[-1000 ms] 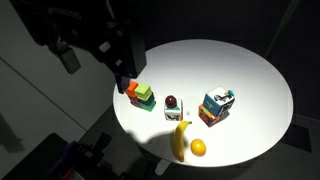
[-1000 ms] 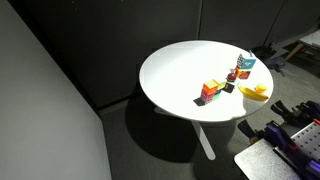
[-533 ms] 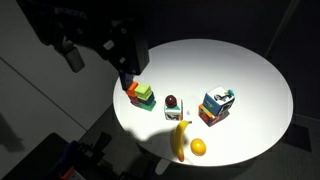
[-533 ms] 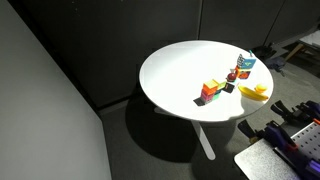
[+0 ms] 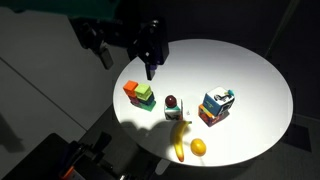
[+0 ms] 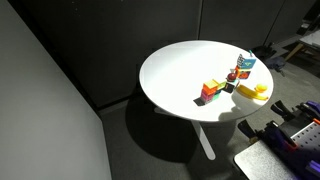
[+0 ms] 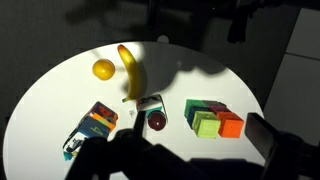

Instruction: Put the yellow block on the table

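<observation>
White round counter [image 5: 240, 70] under a spotlight, room otherwise dim. Pincer [image 5: 151, 68] has its jaws apart with nothing in them. It hangs over the counter just beyond the block cluster [image 5: 140, 94], not touching it. Yellow block [image 7: 207, 124] sits in that cluster, pressed against a green block [image 7: 205, 107] and an orange block [image 7: 231, 126]. It rests on another block, not on the counter. Dark red ball on a white base [image 5: 171, 104] is near the cluster, colourful box [image 5: 217, 104] farther out. Banana [image 5: 180, 139] and orange fruit [image 5: 198, 148] are well apart from it, by the counter edge.
</observation>
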You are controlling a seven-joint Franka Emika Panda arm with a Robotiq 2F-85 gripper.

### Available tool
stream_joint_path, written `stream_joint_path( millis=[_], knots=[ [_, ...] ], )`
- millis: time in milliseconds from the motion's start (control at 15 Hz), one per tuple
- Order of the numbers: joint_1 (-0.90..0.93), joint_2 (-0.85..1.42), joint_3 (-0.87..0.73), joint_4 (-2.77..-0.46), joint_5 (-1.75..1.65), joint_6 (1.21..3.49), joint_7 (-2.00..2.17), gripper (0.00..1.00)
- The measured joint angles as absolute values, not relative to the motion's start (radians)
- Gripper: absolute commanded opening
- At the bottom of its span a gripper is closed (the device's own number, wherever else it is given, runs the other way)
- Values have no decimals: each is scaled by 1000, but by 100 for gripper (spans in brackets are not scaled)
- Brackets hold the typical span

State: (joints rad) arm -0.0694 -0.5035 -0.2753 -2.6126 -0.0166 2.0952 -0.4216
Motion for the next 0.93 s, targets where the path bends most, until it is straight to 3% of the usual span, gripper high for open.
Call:
stream_joint_path(
  millis=[933],
  knots=[
    [-66,-279,-140,-2588,-50,2294,-371,100]
  ],
)
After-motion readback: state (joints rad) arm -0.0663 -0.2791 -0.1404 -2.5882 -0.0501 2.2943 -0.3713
